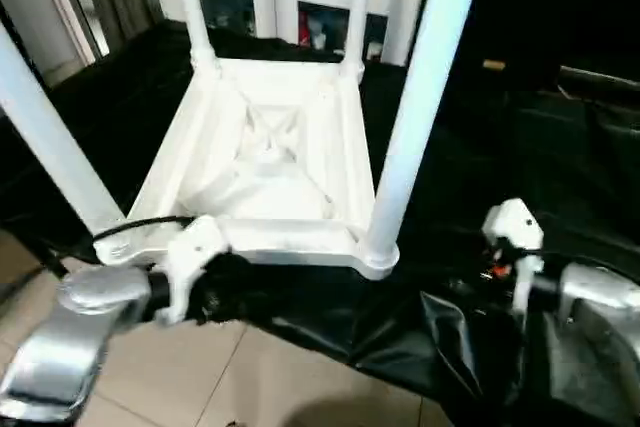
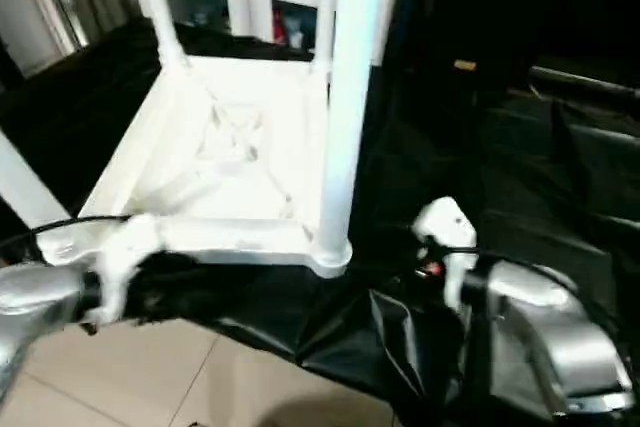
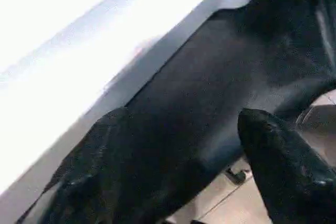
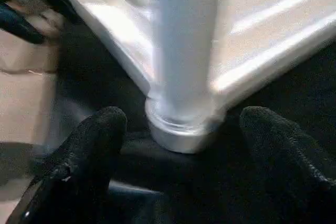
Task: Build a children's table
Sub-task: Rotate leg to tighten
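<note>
Small white plastic children's table (image 1: 265, 162) lies upside down at the near edge of the black-draped table (image 1: 560, 197), four legs up. Your left gripper (image 3: 178, 171) and right gripper (image 4: 178, 166) are both spread, empty. Expect light, stiff, slick plastic; grip a leg (image 4: 184, 40) low, by its socket.

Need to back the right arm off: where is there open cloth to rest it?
Open black cloth lies right of the upturned children's table, past its near right leg. The near edge is crowded: both end effectors, left and right, sit at the table's front corners.

Kids' table (image 1: 270, 162) inverted on black-draped table (image 1: 470, 177)
</note>
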Controlling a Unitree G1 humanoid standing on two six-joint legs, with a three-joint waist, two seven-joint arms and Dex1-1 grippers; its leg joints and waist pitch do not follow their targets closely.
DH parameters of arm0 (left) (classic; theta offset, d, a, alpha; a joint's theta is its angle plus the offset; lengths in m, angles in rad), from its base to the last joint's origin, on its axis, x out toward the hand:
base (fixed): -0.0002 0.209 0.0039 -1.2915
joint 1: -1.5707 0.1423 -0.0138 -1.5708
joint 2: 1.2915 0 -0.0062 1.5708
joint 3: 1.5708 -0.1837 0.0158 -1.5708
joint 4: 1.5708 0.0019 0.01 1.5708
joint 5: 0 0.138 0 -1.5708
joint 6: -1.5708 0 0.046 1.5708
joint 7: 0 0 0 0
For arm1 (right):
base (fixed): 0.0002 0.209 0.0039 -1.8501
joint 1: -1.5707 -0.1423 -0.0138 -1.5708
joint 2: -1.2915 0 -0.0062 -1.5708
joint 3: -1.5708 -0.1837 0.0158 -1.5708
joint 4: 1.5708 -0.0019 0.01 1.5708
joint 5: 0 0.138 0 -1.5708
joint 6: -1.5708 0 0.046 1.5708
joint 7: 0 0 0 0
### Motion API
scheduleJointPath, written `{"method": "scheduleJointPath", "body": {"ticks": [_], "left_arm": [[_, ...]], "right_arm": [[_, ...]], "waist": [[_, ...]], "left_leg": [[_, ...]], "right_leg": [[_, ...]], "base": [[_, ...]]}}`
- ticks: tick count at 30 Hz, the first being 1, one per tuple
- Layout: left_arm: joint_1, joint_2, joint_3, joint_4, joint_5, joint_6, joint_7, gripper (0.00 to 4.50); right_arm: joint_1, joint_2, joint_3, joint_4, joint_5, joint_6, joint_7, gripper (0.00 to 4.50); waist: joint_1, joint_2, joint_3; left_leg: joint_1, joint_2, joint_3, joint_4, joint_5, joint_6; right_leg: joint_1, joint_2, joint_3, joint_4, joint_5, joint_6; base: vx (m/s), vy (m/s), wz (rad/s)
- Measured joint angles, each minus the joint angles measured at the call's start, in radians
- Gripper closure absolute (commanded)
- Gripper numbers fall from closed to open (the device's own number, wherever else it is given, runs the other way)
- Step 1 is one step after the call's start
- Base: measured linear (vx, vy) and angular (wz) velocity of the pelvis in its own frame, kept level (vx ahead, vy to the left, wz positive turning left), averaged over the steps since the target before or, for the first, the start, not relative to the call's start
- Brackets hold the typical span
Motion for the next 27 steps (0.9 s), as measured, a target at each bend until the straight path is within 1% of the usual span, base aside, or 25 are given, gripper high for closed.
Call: {"method": "scheduleJointPath", "body": {"ticks": [2,3,4,6,8,9,10,11,12,13,14,15,16,17,18,21,23,25,27], "left_arm": [[0.033,0.026,0.016,-0.022,-0.006,0.026,-0.003,0.54],[0.056,0.042,0.031,-0.04,-0.01,0.049,-0.003,0.37],[0.081,0.059,0.045,-0.059,-0.017,0.069,-0.003,0.28],[0.1,0.067,0.069,-0.077,-0.029,0.096,0.004,0.13],[0.108,0.067,0.078,-0.086,-0.035,0.105,0.014,0.06],[0.114,0.068,0.08,-0.089,-0.036,0.106,0.021,0.0],[0.123,0.072,0.088,-0.091,-0.036,0.107,0.024,0.0],[0.135,0.077,0.102,-0.091,-0.038,0.108,0.026,0.0],[0.148,0.084,0.124,-0.093,-0.045,0.108,0.026,0.0],[0.166,0.096,0.146,-0.094,-0.053,0.108,0.023,0.0],[0.174,0.105,0.162,-0.094,-0.058,0.109,0.022,0.0],[0.186,0.113,0.183,-0.096,-0.066,0.11,0.019,0.0],[0.214,0.133,0.216,-0.099,-0.08,0.111,0.008,0.0],[0.231,0.141,0.241,-0.099,-0.086,0.112,-0.001,0.0],[0.24,0.145,0.262,-0.1,-0.092,0.114,-0.006,0.0],[0.289,0.163,0.332,-0.097,-0.125,0.108,-0.038,0.0],[0.322,0.163,0.379,-0.094,-0.15,0.103,-0.055,0.0],[0.332,0.161,0.403,-0.086,-0.165,0.103,-0.063,0.0],[0.359,0.151,0.434,-0.08,-0.178,0.091,-0.066,0.0]], "right_arm": [[0.025,-0.001,0.002,-0.042,0.063,0.049,0.035,0.65],[0.037,-0.001,0.008,-0.066,0.101,0.089,0.058,0.65],[0.042,0.0,0.029,-0.085,0.119,0.111,0.071,0.83],[0.05,0.028,0.081,-0.099,0.127,0.126,0.083,1.01],[0.05,0.055,0.121,-0.1,0.127,0.129,0.083,1.04],[0.049,0.06,0.131,-0.099,0.126,0.129,0.081,1.27],[0.037,0.077,0.133,-0.091,0.117,0.125,0.07,1.38],[0.016,0.106,0.138,-0.072,0.102,0.11,0.049,1.43],[-0.013,0.16,0.149,-0.045,0.08,0.082,0.013,1.47],[-0.037,0.223,0.153,-0.009,0.056,0.049,-0.031,1.71],[-0.051,0.269,0.16,0.016,0.038,0.025,-0.065,1.82],[-0.06,0.3,0.174,0.038,0.026,0.005,-0.094,1.82],[-0.067,0.345,0.185,0.071,0.015,-0.018,-0.132,1.93],[-0.069,0.365,0.195,0.088,0.009,-0.029,-0.15,2.02],[-0.07,0.374,0.206,0.102,0.0,-0.039,-0.159,2.15],[-0.09,0.429,0.218,0.154,-0.009,-0.07,-0.193,2.38],[-0.099,0.465,0.22,0.187,-0.017,-0.093,-0.218,2.47],[-0.106,0.471,0.219,0.208,-0.025,-0.106,-0.236,2.7],[-0.129,0.484,0.215,0.241,-0.048,-0.132,-0.268,2.89]], "waist": [[0.0,0.0,0.0],[0.001,0.0,0.0],[0.0,-0.002,-0.001],[0.0,-0.005,-0.004],[0.001,-0.006,-0.004],[0.002,-0.006,-0.004],[0.002,-0.007,-0.004],[0.0,-0.009,-0.005],[-0.004,-0.01,-0.007],[-0.009,-0.011,-0.007],[-0.009,-0.011,-0.007],[-0.008,-0.01,-0.006],[-0.007,-0.01,-0.006],[-0.007,-0.01,-0.006],[-0.002,-0.009,-0.006],[0.001,-0.008,-0.005],[0.0,-0.01,-0.006],[0.002,-0.013,-0.008],[-0.001,-0.013,-0.008]], "left_leg": [[0.0,0.0,0.0,0.0,0.0,0.0],[0.0,0.0,0.0,0.0,0.0,0.0],[0.0,0.0,0.0,0.0,0.0,0.0],[0.0,0.0,-0.001,0.0,0.0,0.0],[0.0,0.0,-0.001,0.001,0.0,0.0],[0.0,0.0,-0.001,0.002,0.0,0.0],[0.0,0.0,-0.001,0.002,0.0,0.0],[0.0,0.0,-0.001,0.002,0.0,0.0],[0.001,0.0,-0.002,0.002,0.0,0.0],[0.002,0.0,-0.003,0.002,0.0,-0.001],[0.002,0.0,-0.006,0.002,0.002,-0.003],[0.002,0.0,-0.008,0.002,0.002,-0.004],[0.002,0.0,-0.009,0.002,0.002,-0.005],[0.003,0.0,-0.009,0.002,0.003,-0.005],[0.002,0.0,-0.009,0.002,0.003,-0.005],[0.002,-0.001,-0.01,0.002,0.003,-0.005],[0.003,0.0,-0.01,0.001,0.003,-0.005],[0.003,0.0,-0.012,0.002,0.003,-0.006],[0.003,-0.001,-0.012,0.002,0.003,-0.006]], "right_leg": [[0.0,0.0,0.0,0.0,0.0,0.0],[0.0,0.0,0.0,0.0,0.0,0.0],[0.0,0.0,0.0,0.0,0.0,0.0],[0.0,0.001,0.0,0.0,0.0,0.0],[0.001,0.0,0.0,0.0,-0.003,0.004],[0.001,0.0,0.001,0.0,-0.003,0.005],[0.001,0.0,0.001,0.0,-0.003,0.005],[0.001,0.0,0.0,0.0,-0.003,0.005],[0.0,0.001,0.0,0.0,-0.002,0.005],[0.0,0.001,0.0,0.001,-0.002,0.004],[-0.001,0.001,-0.002,0.002,-0.002,0.004],[-0.001,0.001,-0.003,0.001,-0.002,0.004],[-0.001,0.002,-0.003,0.002,-0.002,0.004],[0.0,0.002,-0.003,0.002,-0.002,0.004],[0.0,0.002,-0.002,0.001,-0.002,0.004],[0.001,0.002,-0.001,0.002,-0.002,0.004],[0.001,0.003,-0.001,0.003,-0.002,0.004],[0.002,0.004,-0.001,0.003,-0.002,0.004],[0.002,0.005,0.001,0.003,-0.002,0.004]], "base": [[0.0,0.0,0.0],[0.0,0.0,0.0],[0.0,0.0,0.0],[0.0,0.0,0.0],[0.0,0.0,0.0],[0.0,0.0,0.0],[0.0,0.0,0.0],[0.0,0.0,0.0],[0.0,0.0,0.0],[0.0,0.0,0.0],[0.0,0.0,0.0],[0.0,0.0,0.0],[0.0,0.0,0.0],[0.0,0.0,0.0],[0.0,0.0,0.0],[0.0,0.0,0.0],[0.0,0.0,0.0],[0.0,0.0,0.0],[0.0,0.0,0.0]]}}
